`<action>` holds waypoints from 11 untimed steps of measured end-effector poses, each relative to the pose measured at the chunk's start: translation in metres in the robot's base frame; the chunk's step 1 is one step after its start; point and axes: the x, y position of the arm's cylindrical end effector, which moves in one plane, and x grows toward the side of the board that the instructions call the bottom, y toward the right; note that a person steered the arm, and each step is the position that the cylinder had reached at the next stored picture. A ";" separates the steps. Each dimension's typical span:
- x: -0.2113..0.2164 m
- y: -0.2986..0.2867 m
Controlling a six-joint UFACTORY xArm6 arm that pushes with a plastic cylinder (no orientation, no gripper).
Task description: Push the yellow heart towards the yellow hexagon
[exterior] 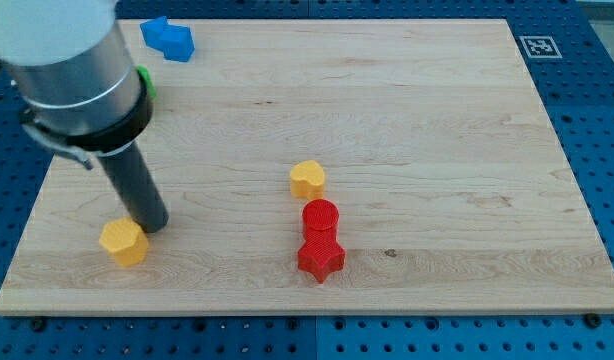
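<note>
Hidden or cut off: a small green block [145, 84] shows only as a sliver behind the arm's grey cylindrical housing [69, 50]; its shape cannot be made out. The housing itself is cut off by the view's top and left edges.
Hard to make out: the blue block [168, 38] near the view's top left has an irregular outline; its exact shape is unclear.
Claw: none fitted, so there is nothing to open or close and nothing is held. The arm ends in a straight dark rod, and my tip [153, 226] rests at the counter surface.
Tip contact: my tip stands just beside the yellow hexagon block [123, 241], at its upper right edge; whether it touches cannot be told.
Yellow heart block [308, 179]: lies near the middle of the light wooden counter [437, 150], well apart from the hexagon, towards the view's right of it.
Red cylinder block [320, 217]: just below the heart, close to it.
Red star block [320, 258]: directly below the cylinder, touching it.
Surround: blue pegboard [587, 60] around the counter.
</note>
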 end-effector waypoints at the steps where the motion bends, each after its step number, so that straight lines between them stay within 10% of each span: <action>1: 0.015 -0.010; 3: -0.032 0.027; 6: -0.108 0.237; 11: -0.051 0.170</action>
